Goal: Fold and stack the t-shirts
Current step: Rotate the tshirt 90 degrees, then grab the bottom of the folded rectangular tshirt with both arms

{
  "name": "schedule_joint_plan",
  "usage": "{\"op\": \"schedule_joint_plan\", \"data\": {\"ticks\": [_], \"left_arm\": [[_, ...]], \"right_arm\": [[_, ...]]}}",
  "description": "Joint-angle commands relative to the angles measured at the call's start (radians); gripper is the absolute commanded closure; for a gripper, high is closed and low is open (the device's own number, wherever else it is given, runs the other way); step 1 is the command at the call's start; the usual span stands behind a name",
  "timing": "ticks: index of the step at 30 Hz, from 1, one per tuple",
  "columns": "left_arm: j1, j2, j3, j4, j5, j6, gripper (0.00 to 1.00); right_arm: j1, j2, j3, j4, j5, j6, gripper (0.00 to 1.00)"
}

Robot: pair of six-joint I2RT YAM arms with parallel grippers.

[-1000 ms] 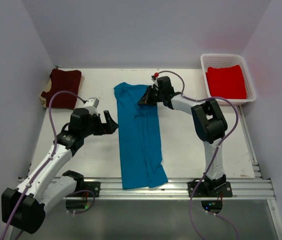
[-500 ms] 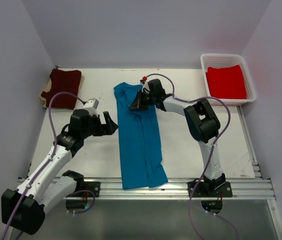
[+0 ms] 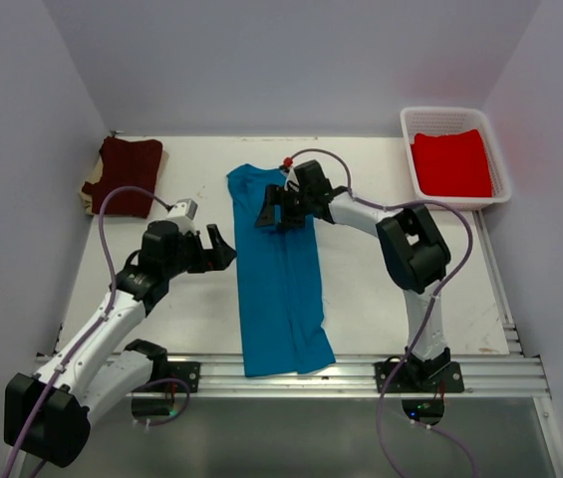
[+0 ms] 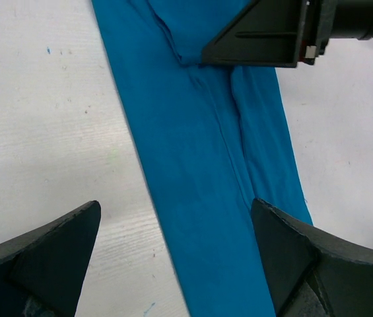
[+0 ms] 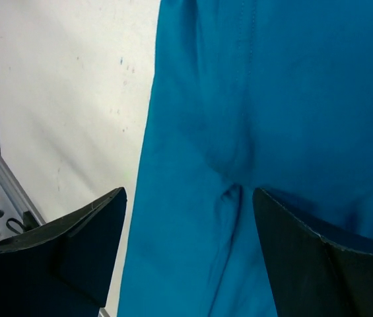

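A teal-blue t-shirt (image 3: 279, 274) lies folded lengthwise into a long strip down the middle of the table. My right gripper (image 3: 271, 217) hovers open over its upper part, with nothing between the jaws. In the right wrist view, the teal cloth (image 5: 239, 99) shows a small pucker below the right gripper (image 5: 189, 191). My left gripper (image 3: 223, 246) stands open beside the strip's left edge, apart from it. From the left wrist, the left gripper (image 4: 176, 205) spans the cloth's edge (image 4: 199, 165). A dark maroon t-shirt (image 3: 127, 176) lies folded at the far left. A bright red t-shirt (image 3: 450, 162) lies in the basket.
A white mesh basket (image 3: 408, 149) stands at the table's back right corner. A metal rail (image 3: 361, 373) runs along the near edge by the arm bases. Walls close in the table on the left, back and right.
My right gripper carried the teal cloth leftward across the shirt, then opened and let it go. The left arm has barely moved.
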Motion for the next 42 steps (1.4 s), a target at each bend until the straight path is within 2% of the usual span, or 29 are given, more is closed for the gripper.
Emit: {"op": "schedule_joint_plan", "data": {"ticks": [1, 4, 7, 9, 13, 16, 20, 22, 23, 25, 26, 28, 32, 35, 39, 42], "left_arm": [[-0.003, 0.004, -0.031, 0.159, 0.016, -0.023, 0.00], [-0.003, 0.054, -0.028, 0.230, 0.033, -0.035, 0.03], [-0.003, 0.119, -0.029, 0.315, 0.103, -0.046, 0.14], [-0.003, 0.152, -0.035, 0.334, 0.145, -0.060, 0.16], [-0.006, 0.157, -0.077, 0.246, 0.258, -0.105, 0.16], [-0.055, 0.067, -0.138, 0.163, 0.282, -0.156, 0.16], [-0.237, -0.083, -0.198, 0.046, 0.250, -0.285, 0.15], [-0.304, -0.166, -0.230, -0.012, 0.239, -0.384, 0.15], [-0.374, -0.191, -0.241, -0.031, 0.234, -0.421, 0.15], [-0.449, -0.252, -0.244, -0.102, 0.190, -0.522, 0.14], [-0.532, -0.269, -0.244, -0.123, 0.172, -0.553, 0.14], [-0.617, -0.289, -0.232, -0.182, 0.124, -0.637, 0.14], [-0.848, -0.231, -0.223, -0.233, 0.060, -0.736, 0.14], [-0.968, -0.148, -0.232, -0.239, 0.014, -0.779, 0.12], [-1.034, -0.078, -0.223, -0.313, -0.071, -0.801, 0.12], [-1.048, -0.090, -0.226, -0.377, -0.131, -0.831, 0.12]], "right_arm": [[-0.001, -0.196, -0.038, -0.028, 0.112, -0.046, 0.18], [-0.012, -0.280, -0.083, -0.018, 0.123, -0.049, 0.18], [-0.026, -0.365, -0.121, -0.025, 0.146, -0.058, 0.18], [-0.026, -0.405, -0.143, -0.101, 0.209, -0.067, 0.19], [-0.026, -0.517, -0.239, -0.220, 0.327, -0.072, 0.20], [-0.026, -0.696, -0.447, -0.177, 0.335, -0.041, 0.20], [0.016, -0.935, -0.748, -0.168, 0.293, 0.020, 0.22], [0.048, -1.073, -0.828, -0.197, 0.267, 0.075, 0.22], [0.089, -1.122, -0.895, -0.208, 0.257, 0.100, 0.23], [0.158, -1.244, -0.971, -0.251, 0.246, 0.178, 0.23], [0.174, -1.279, -0.989, -0.266, 0.241, 0.204, 0.23], [0.197, -1.369, -1.020, -0.310, 0.208, 0.267, 0.23], [0.200, -1.462, -1.052, -0.376, 0.189, 0.311, 0.23], [0.201, -1.463, -1.060, -0.424, 0.188, 0.307, 0.23], [0.200, -1.430, -1.095, -0.423, 0.146, 0.322, 0.25], [0.203, -1.422, -1.112, -0.442, 0.138, 0.321, 0.26]]}}
